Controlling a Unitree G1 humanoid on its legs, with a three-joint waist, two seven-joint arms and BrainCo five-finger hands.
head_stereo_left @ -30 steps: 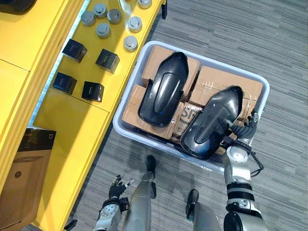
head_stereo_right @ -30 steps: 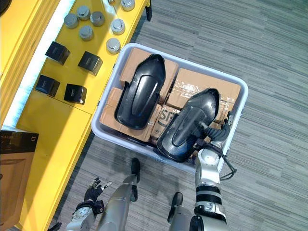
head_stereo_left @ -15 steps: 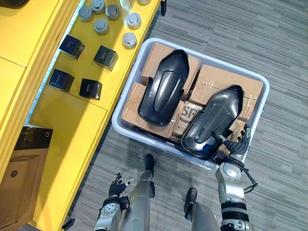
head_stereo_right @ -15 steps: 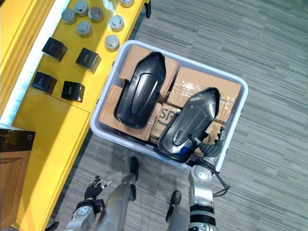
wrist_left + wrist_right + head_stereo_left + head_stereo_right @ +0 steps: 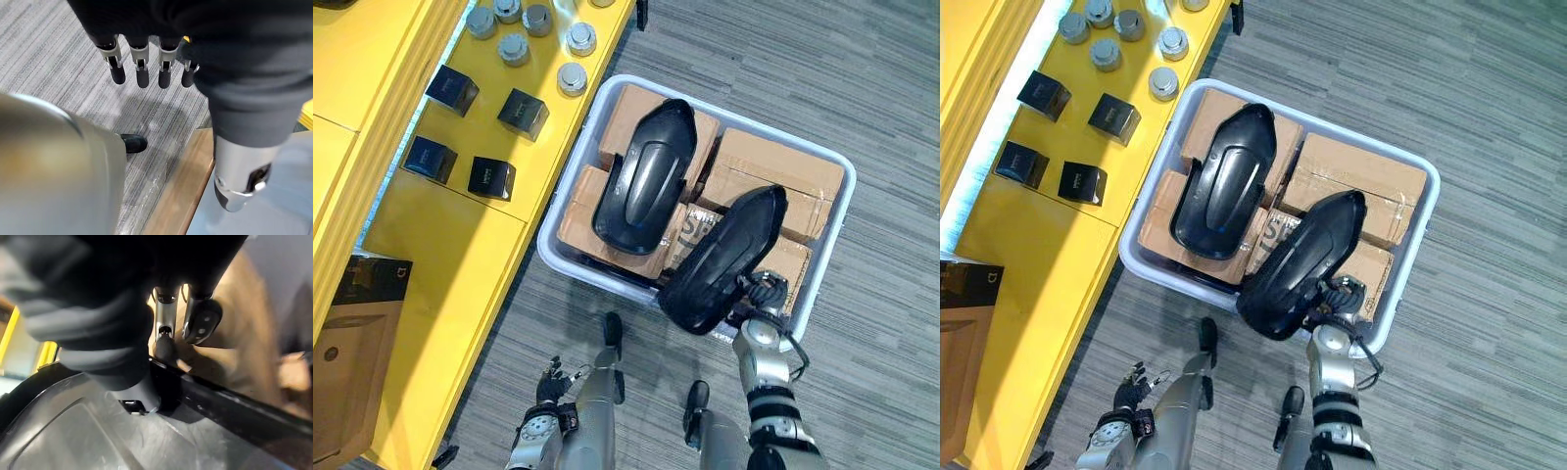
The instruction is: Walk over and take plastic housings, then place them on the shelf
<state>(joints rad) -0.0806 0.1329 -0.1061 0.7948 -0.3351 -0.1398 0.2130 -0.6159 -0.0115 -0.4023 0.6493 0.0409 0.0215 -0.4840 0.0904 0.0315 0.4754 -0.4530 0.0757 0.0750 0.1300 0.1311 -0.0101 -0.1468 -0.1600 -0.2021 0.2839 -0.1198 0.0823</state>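
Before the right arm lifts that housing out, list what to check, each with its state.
1. Grip: right hand pinches the near housing by its edge: ok.
2. Near housing clear of the bin: not ok, its far end is over the boxes inside.
3. Other housing apart from the held one: ok.
4. Left hand free, fingers straight: ok.
5. Bare room on the yellow shelf: ok.

Grey striped carpet (image 5: 783, 59) covers the floor; a yellow shelf (image 5: 460, 235) runs along the left.
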